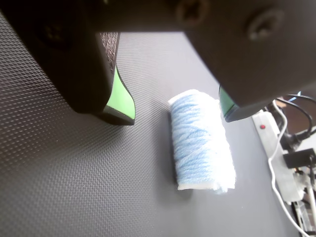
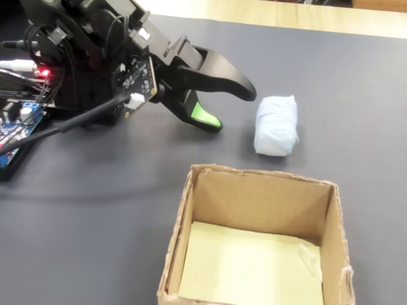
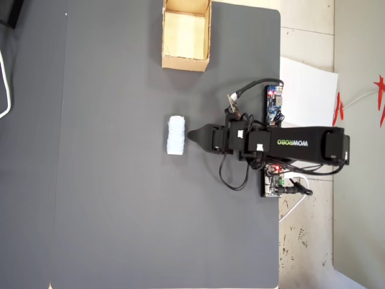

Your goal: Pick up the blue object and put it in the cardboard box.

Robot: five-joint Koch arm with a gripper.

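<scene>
The blue object point(image 1: 200, 143) point(image 2: 276, 124) point(image 3: 176, 135), a pale light-blue roll of wound yarn, lies on its side on the dark mat. My gripper point(image 1: 177, 114) point(image 2: 232, 109) point(image 3: 191, 135) is open, its green-padded fingers point(image 1: 123, 106) spread apart. It hovers just beside the roll, whose near end sits below the gap, close to the right finger in the wrist view. Nothing is held. The cardboard box point(image 2: 254, 175) point(image 3: 185, 63) stands open-topped and holds nothing, at the top of the overhead view.
Circuit boards and cables point(image 2: 19, 121) point(image 3: 275, 102) sit by the arm's base at the mat's edge. A white power strip with wires point(image 1: 276, 153) lies beyond the roll in the wrist view. White paper point(image 3: 307, 84) lies off the mat.
</scene>
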